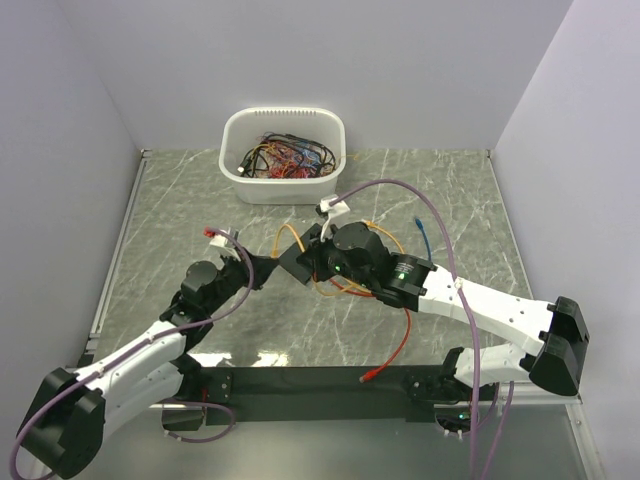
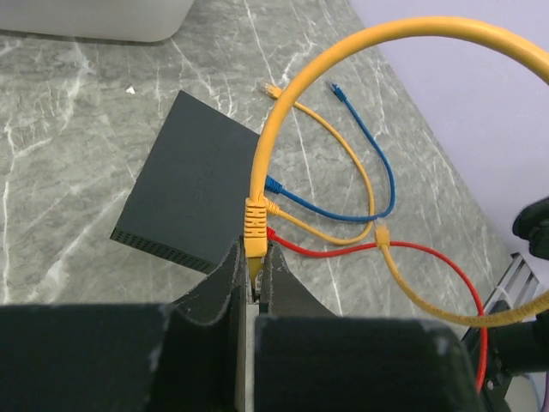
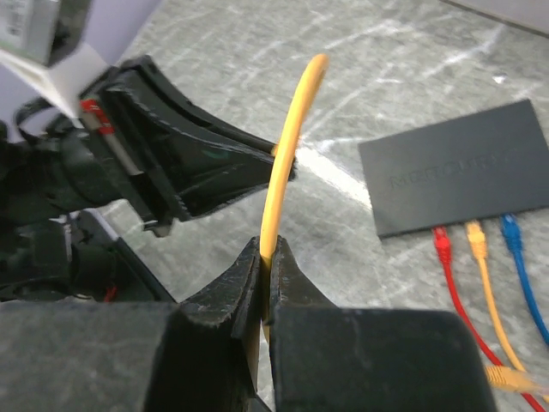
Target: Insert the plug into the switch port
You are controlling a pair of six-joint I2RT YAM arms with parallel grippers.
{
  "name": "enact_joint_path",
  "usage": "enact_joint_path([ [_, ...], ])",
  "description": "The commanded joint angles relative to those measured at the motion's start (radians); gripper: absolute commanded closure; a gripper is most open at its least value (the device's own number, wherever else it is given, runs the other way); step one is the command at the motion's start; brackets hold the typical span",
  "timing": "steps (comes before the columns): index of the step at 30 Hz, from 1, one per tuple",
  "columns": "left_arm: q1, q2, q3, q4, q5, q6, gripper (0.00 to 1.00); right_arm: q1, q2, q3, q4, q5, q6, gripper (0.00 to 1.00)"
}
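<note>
The switch is a flat matte-black box [image 2: 193, 184], also seen in the right wrist view [image 3: 455, 176] and the top view [image 1: 298, 264]. Red [image 3: 443, 240], yellow [image 3: 476, 236] and blue [image 3: 510, 230] plugs sit in ports along one edge. My left gripper [image 2: 253, 253] is shut on the yellow plug [image 2: 255, 225] of a looping yellow cable [image 2: 412, 34], just off the box's corner. My right gripper [image 3: 268, 249] is shut on that same yellow cable [image 3: 292, 129], close to the left gripper's fingers [image 3: 214, 163]. In the top view both grippers [image 1: 268, 270] [image 1: 318, 255] meet at the box.
A white tub [image 1: 283, 155] full of tangled cables stands at the back. Red [image 1: 395, 350], blue [image 1: 428, 235] and yellow cables trail from the box across the marble table [image 1: 180, 200]. A loose yellow plug [image 2: 382, 233] lies over the red cable. Walls enclose three sides.
</note>
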Motion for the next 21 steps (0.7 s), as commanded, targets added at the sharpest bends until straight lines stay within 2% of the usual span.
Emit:
enact_joint_path([
  [1,-0.001,-0.027,0.052,-0.015,0.018,0.050,0.99,-0.004,-0.034,0.018,-0.040,0.063,-0.017,1.00],
  [2,-0.002,-0.035,0.060,-0.035,0.013,0.059,1.00,-0.008,-0.040,0.024,-0.075,0.109,-0.027,0.94],
  [3,-0.007,-0.051,0.066,-0.073,0.006,0.082,1.00,-0.013,-0.045,0.030,-0.095,0.121,-0.035,0.84],
  [4,-0.011,-0.059,0.081,-0.093,0.001,0.096,0.99,-0.019,-0.049,0.037,-0.117,0.129,-0.043,0.73],
  [5,-0.016,-0.067,0.089,-0.112,-0.008,0.110,1.00,-0.033,-0.057,0.069,-0.165,0.131,-0.061,0.55],
  [8,-0.065,-0.101,0.115,-0.165,-0.045,0.188,1.00,-0.047,-0.068,0.164,-0.265,0.123,-0.107,0.42],
  [11,-0.111,-0.118,0.153,-0.198,0.001,0.279,1.00,-0.064,-0.083,0.247,-0.318,0.053,-0.136,0.41],
  [15,-0.169,-0.119,0.233,-0.204,0.018,0.428,0.99,-0.180,-0.120,0.324,-0.339,-0.124,-0.136,0.41],
  [19,-0.179,-0.053,0.363,-0.254,0.204,0.526,1.00,-0.300,-0.114,0.419,-0.405,-0.322,-0.136,0.39],
  [21,-0.186,-0.013,0.423,-0.302,0.248,0.584,0.99,-0.324,-0.102,0.430,-0.433,-0.420,-0.133,0.39],
])
